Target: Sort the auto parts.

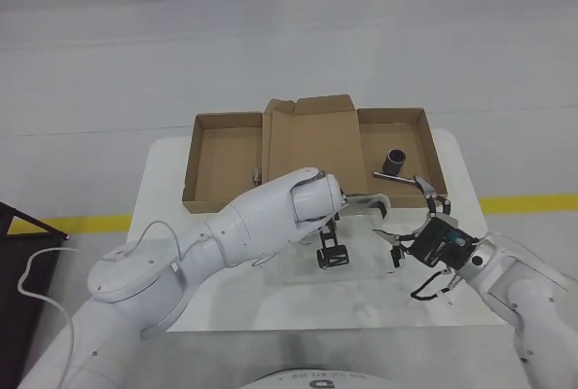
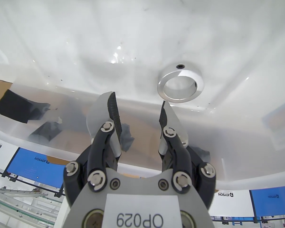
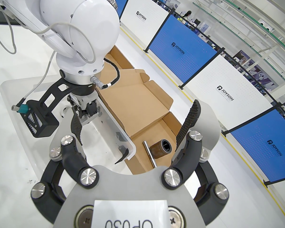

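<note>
A shiny silver ring collar [image 2: 180, 85] lies flat in a clear plastic bin on the white table [image 1: 172, 185]. My left gripper [image 2: 139, 110] hangs open just short of the ring, a little to one side, with nothing between its fingers. In the top view the left gripper [image 1: 326, 236] points down at the table's middle, in front of the cardboard box [image 1: 308, 146]. My right gripper [image 3: 135, 119] is open and empty, held above the table's right part [image 1: 406, 209] near the box's right compartment. That compartment holds a dark cylinder [image 1: 398, 159] [image 3: 160, 148] and a thin metal rod [image 1: 394, 177] [image 3: 149, 156].
The box has two open compartments along the table's back edge. A small grey part [image 1: 257, 178] lies in the left one. The left arm [image 1: 270, 219] crosses the table's middle. A black frame [image 1: 7, 219] stands on the floor at the left.
</note>
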